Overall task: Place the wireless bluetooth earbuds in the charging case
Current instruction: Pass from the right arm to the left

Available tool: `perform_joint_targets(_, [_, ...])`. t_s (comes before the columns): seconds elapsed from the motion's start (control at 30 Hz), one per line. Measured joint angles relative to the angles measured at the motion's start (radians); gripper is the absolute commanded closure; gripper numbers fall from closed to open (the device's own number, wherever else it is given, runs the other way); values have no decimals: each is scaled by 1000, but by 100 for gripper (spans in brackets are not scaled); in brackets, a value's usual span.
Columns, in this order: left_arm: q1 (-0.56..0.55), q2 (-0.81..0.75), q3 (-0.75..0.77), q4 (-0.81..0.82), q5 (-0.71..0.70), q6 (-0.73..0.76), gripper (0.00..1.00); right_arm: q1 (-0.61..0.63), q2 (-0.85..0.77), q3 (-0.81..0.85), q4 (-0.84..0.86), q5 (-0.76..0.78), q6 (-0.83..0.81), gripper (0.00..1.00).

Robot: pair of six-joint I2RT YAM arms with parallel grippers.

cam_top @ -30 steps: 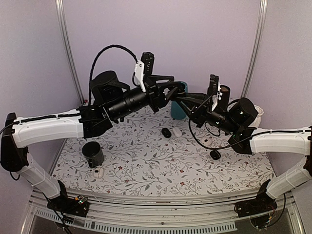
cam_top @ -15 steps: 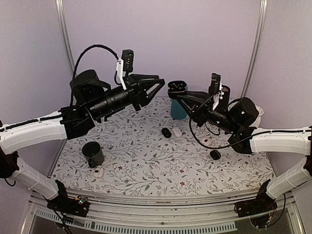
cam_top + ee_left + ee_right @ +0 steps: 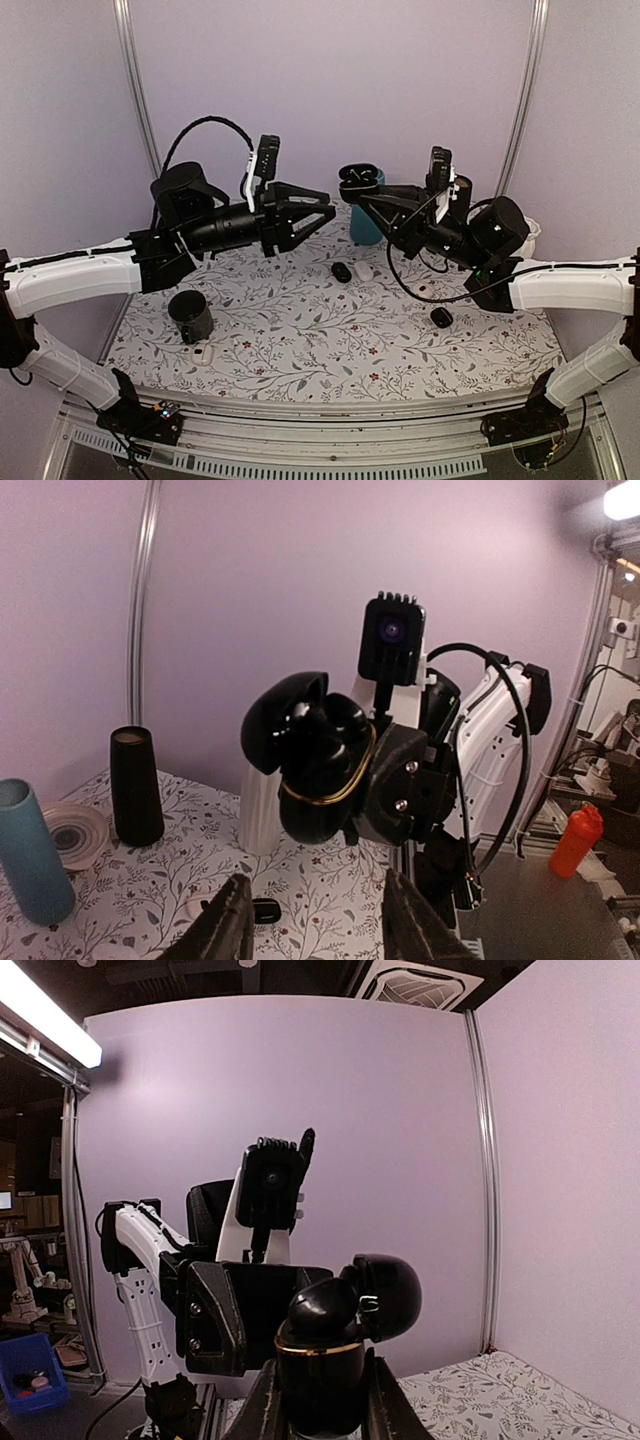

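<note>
My right gripper is clamped on the charging case and holds it well above the tabletop, lid swung open and its mouth facing up. My left gripper points at the case from just short of it, its fingers apart with nothing between them. I see dark rounded lumps in the mouth of the case, but black on black I cannot tell whether they are the earbuds or how many are seated. I judge the loading is at or near its end, with checking the seating and shutting the lid left to do. A second ago the left gripper was right up against the case. Half a second ago it had drawn back to the left and higher, and now it has moved lower. The right arm and the case have hardly moved.
</note>
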Motion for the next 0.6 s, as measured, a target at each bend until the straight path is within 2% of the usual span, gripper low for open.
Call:
perform_joint_targets(0.27, [1, 39, 1, 62, 80, 20, 58, 0, 32, 13, 14, -34, 41, 97])
perform_joint_targets(0.6, [1, 72, 9, 102, 97, 42, 65, 0, 45, 24, 33, -76, 73, 97])
